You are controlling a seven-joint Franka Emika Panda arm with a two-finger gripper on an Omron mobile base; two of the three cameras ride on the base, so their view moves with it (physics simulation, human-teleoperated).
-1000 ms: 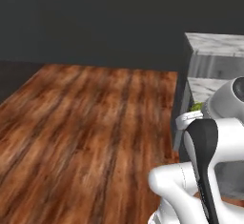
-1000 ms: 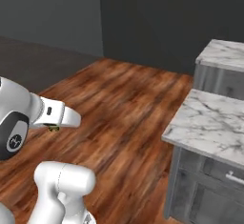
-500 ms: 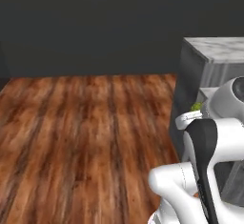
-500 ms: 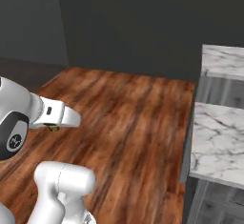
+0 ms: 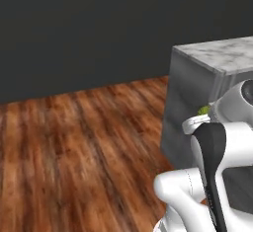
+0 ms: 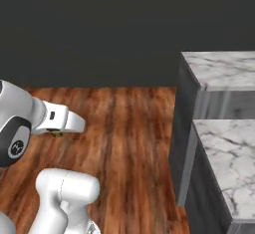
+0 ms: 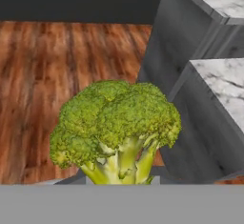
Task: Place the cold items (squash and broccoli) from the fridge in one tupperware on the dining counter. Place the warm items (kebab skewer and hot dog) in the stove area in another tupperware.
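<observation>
Gripper (image 7: 119,182) clamped on broccoli (image 7: 116,128), stalk at the fingertips, head filling the hand view above the wood floor (image 7: 57,66). Base has turned since earlier: marble counter (image 6: 219,71) now nearer and larger; dark wall (image 5: 84,28) behind spans wider.

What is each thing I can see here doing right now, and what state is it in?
broccoli: whole, stalk down, held up off the floor at the robot's hand.
fingers: hidden under the broccoli, presumably closed on its stalk.
marble counter: two tops, one higher than the other, bare where visible.
wooden floor: bare.
</observation>
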